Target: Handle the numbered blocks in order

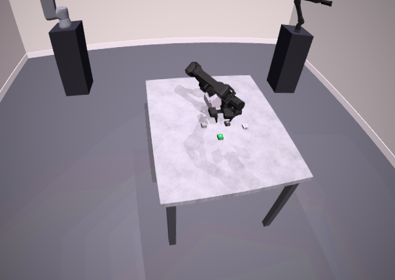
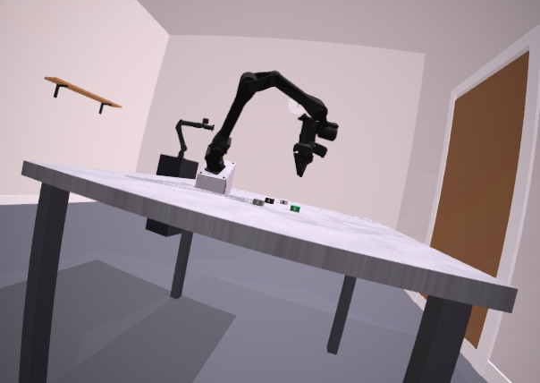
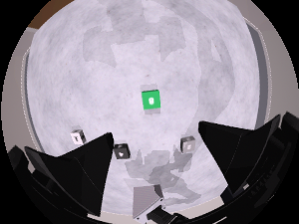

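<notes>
A green block [image 1: 220,137] [image 2: 295,208] [image 3: 150,100] lies on the table [image 1: 183,182] [image 2: 313,227], centred ahead of the fingers in the wrist view. A black block [image 1: 227,123] [image 2: 269,200] [image 3: 122,151] lies just inside the left finger in that view. A grey block [image 1: 204,125] [image 2: 257,202] [image 3: 187,144] lies near the right finger. A white block [image 1: 245,126] [image 2: 283,202] [image 3: 77,137] lies beyond the left finger. The printed digits are too small to read surely. My gripper [image 1: 223,120] [image 2: 300,174] [image 3: 156,132] is open and empty, high above the blocks.
The arm's pale base box [image 2: 214,182] [image 3: 146,199] stands on the table behind the blocks. Shadows of the arm fall across the table top. Two dark pedestals [image 1: 73,61] [image 1: 288,61] with other arms stand away from the table.
</notes>
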### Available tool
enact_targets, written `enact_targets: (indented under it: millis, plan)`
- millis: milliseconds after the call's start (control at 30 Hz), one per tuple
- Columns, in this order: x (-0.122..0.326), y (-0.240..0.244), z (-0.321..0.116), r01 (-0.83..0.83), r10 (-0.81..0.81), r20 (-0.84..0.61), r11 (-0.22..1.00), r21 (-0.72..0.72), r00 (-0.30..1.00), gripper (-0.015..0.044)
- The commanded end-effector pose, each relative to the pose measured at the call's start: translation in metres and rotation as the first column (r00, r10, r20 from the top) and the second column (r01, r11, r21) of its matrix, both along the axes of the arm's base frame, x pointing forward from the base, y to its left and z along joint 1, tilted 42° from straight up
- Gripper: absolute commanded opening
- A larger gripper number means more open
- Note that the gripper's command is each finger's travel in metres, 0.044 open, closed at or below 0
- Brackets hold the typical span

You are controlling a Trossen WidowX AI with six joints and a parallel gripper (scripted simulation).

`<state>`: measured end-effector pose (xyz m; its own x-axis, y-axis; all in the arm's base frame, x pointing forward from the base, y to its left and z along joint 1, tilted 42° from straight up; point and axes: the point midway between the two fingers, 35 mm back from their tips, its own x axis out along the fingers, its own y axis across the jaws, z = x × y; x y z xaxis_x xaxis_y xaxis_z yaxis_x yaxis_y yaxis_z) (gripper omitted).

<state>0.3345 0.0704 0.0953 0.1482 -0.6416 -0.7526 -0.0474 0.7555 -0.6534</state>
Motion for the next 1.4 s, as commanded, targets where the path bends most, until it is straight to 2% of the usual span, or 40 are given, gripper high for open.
enact_targets:
  millis: [0, 400, 767, 900, 1133, 1367]
  plan:
    - [0.0, -0.001, 0.0, -0.004, 0.004, -0.007, 1.0, -0.005, 1.0, 0.04]
    - [-0.002, -0.002, 0.001, -0.004, 0.004, -0.007, 1.0, -0.005, 1.0, 0.04]
    - [-0.095, -0.077, 0.048, -0.008, 0.008, -0.014, 1.0, -0.008, 1.0, 0.04]
    - [-0.102, -0.081, 0.049, -0.004, 0.004, -0.013, 1.0, -0.009, 1.0, 0.04]
    - [-0.091, -0.132, -0.009, -0.004, 0.004, -0.011, 1.0, -0.011, 1.0, 0.04]
    - [-0.09, -0.136, -0.013, -0.004, 0.004, -0.011, 1.0, -0.012, 1.0, 0.04]
